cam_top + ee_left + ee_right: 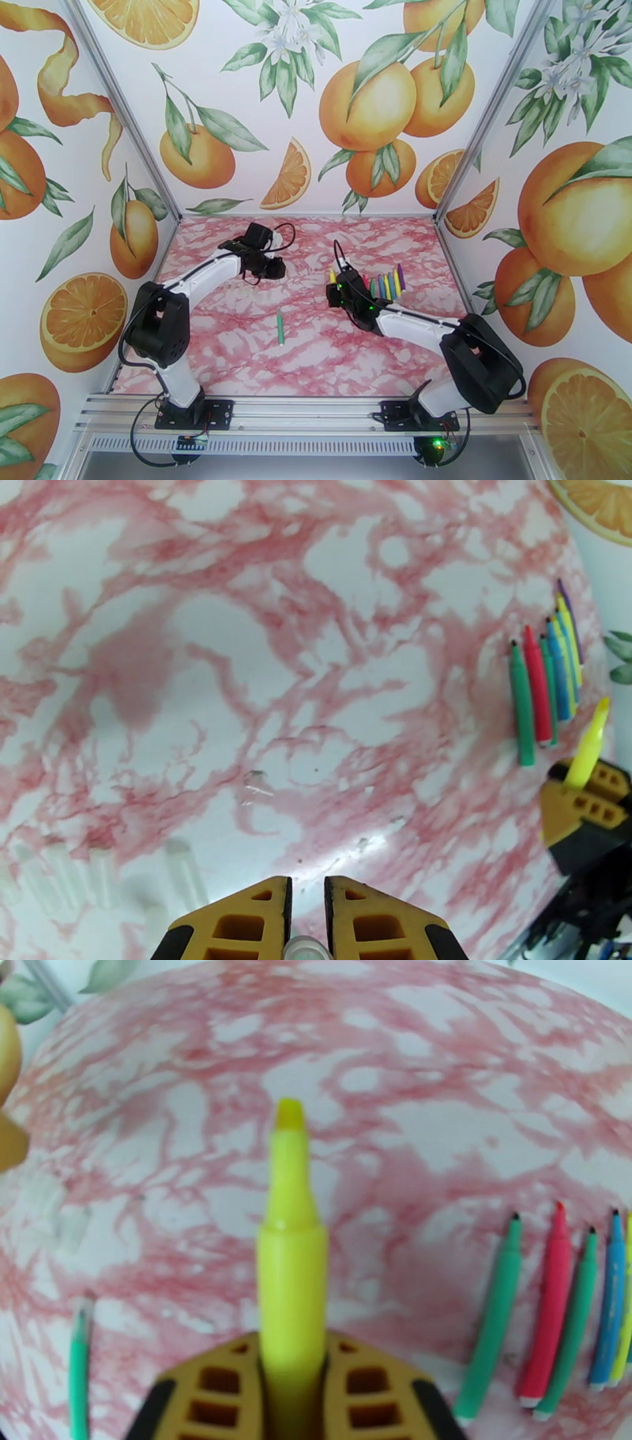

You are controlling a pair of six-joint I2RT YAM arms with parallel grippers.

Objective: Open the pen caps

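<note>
Left gripper (pixel 308 890): the fingers stand close together with a narrow slot between them. They are closed on a pale rounded piece (pixel 306 949). The bottom edge of the left wrist view cuts this piece off, so what it is cannot be told.
Right gripper (pixel 292 1347): clamped on the barrel of a yellow pen (pixel 292 1260). The fingers hide the rear of the pen.
Yellow pen tip: bare and uncovered, pointing away from the right gripper above the table (pixel 237 355).
Pen caps (pixel 182 871): short translucent cylinders lying loose on the table, at the lower left of the left wrist view. They are faint against the marble pattern, so their number cannot be read.
Row of pens (pixel 545 677): green, red, green, blue, yellow and purple pens lie side by side just beside the right gripper, with thin bare tips showing. The far pens overlap in the left wrist view. The right edge of the right wrist view cuts the row off.
Lone green pen (pixel 280 328): lies flat on the table between the two arms, well apart from the row. It is cut off by the bottom edge of the right wrist view, so only its upper end can be made out there.
</note>
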